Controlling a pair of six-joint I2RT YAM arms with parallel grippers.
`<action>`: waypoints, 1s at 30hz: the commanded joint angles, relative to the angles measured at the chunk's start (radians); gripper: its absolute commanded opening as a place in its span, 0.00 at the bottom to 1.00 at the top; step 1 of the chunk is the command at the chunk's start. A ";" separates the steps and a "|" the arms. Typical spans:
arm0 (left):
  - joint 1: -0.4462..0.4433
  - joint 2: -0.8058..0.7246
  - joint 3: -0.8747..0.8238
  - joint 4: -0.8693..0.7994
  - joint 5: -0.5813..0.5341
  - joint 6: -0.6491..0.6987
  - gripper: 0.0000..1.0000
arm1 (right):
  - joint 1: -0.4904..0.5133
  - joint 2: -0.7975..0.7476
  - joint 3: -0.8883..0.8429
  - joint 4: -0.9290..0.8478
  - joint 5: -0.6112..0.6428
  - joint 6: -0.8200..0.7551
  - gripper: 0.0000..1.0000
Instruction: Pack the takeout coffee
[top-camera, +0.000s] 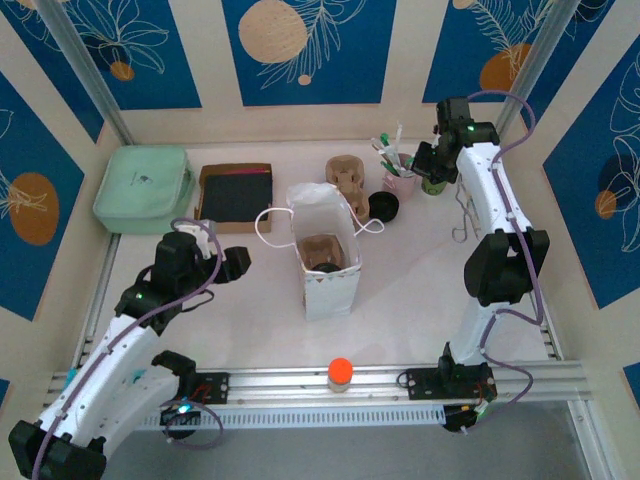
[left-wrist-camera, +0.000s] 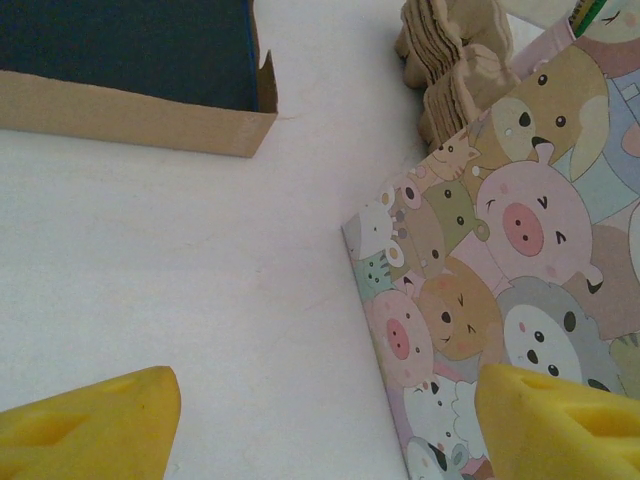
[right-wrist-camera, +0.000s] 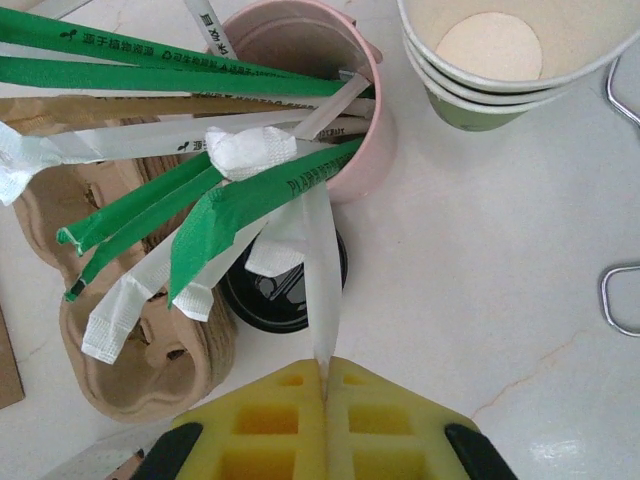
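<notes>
A cartoon-printed paper bag (top-camera: 328, 283) stands open mid-table with a brown pulp carrier (top-camera: 322, 246) inside. A dark round lid (top-camera: 326, 266) sits in that carrier and looks like the takeout coffee; its cup is hidden by the bag. My left gripper (top-camera: 236, 262) hovers open just left of the bag. In the left wrist view the bag's printed wall (left-wrist-camera: 500, 250) runs between the yellow fingers (left-wrist-camera: 95, 425). My right gripper (right-wrist-camera: 326, 365) is shut on the tip of a white paper-wrapped straw (right-wrist-camera: 320, 270) that leans out of the pink cup (right-wrist-camera: 335, 60).
A round black lid (right-wrist-camera: 275, 290) lies by the pink cup, beside stacked pulp carriers (right-wrist-camera: 110, 340) and stacked lidless cups (right-wrist-camera: 490, 60). A mint case (top-camera: 145, 187) and a brown box (top-camera: 235, 196) sit at back left. An orange-capped bottle (top-camera: 340, 373) stands on the front rail.
</notes>
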 joint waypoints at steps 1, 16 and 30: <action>0.011 -0.013 0.040 -0.013 0.015 0.008 0.77 | 0.015 -0.033 0.046 -0.045 0.032 -0.022 0.06; 0.011 -0.018 0.045 -0.022 0.012 0.009 0.77 | 0.049 -0.039 0.113 -0.105 0.100 -0.048 0.06; 0.011 -0.020 0.045 -0.020 0.016 0.007 0.77 | 0.065 -0.078 0.115 -0.127 0.121 -0.057 0.06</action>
